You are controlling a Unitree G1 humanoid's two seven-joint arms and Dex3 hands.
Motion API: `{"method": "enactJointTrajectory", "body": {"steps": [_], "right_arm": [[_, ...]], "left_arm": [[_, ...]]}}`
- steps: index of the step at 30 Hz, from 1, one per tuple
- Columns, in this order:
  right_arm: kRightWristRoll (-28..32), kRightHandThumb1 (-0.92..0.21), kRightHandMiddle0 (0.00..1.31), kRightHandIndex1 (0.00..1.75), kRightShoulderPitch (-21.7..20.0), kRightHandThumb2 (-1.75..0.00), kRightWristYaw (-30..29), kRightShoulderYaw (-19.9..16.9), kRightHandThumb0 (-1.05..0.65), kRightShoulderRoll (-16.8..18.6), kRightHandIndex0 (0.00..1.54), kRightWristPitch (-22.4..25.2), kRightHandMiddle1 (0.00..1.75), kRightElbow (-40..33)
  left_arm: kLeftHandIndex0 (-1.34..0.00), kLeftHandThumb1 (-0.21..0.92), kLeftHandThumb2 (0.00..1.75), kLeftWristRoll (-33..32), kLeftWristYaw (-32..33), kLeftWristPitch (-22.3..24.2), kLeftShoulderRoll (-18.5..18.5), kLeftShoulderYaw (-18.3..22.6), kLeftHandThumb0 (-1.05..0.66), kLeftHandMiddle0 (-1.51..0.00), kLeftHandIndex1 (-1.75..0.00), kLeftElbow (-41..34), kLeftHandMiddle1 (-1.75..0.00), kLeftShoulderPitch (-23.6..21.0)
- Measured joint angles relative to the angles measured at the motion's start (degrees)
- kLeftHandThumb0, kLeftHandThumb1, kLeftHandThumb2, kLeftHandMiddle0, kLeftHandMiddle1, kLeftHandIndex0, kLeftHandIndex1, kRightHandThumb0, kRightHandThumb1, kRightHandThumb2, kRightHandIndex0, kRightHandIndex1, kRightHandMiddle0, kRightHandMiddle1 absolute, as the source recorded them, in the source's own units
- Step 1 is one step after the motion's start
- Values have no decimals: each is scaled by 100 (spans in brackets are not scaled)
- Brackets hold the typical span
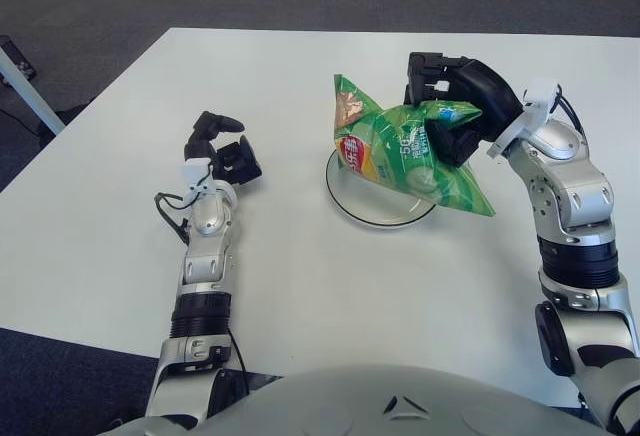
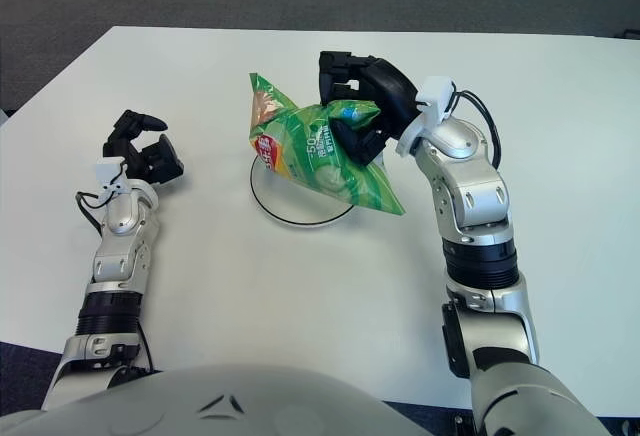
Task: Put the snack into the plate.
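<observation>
Glossy crinkled plastic snack bag (image 1: 410, 151), matt white table (image 1: 300, 276).

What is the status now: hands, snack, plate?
Right hand grips the snack bag, held over the plate. Left hand idle, left of the plate, holding nothing. Nothing blocks the plate.

Two silver jointed metal arms with black ribbed wrist collars end in the black three-fingered left hand (image 1: 222, 151) and black three-fingered right hand (image 1: 455, 96); thin black cables loop beside white wrist brackets.
</observation>
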Motion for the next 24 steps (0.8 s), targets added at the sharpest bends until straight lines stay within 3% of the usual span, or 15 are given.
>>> {"method": "enactJointTrajectory", "body": {"steps": [24], "right_arm": [[-71,-1,61,166,8,-164,113,31,0,-193,87,-207,175,274]], "left_arm": [[-69,23,143,20,89,77,0,-24,-52,-139,-175,-108,-175,54]]}}
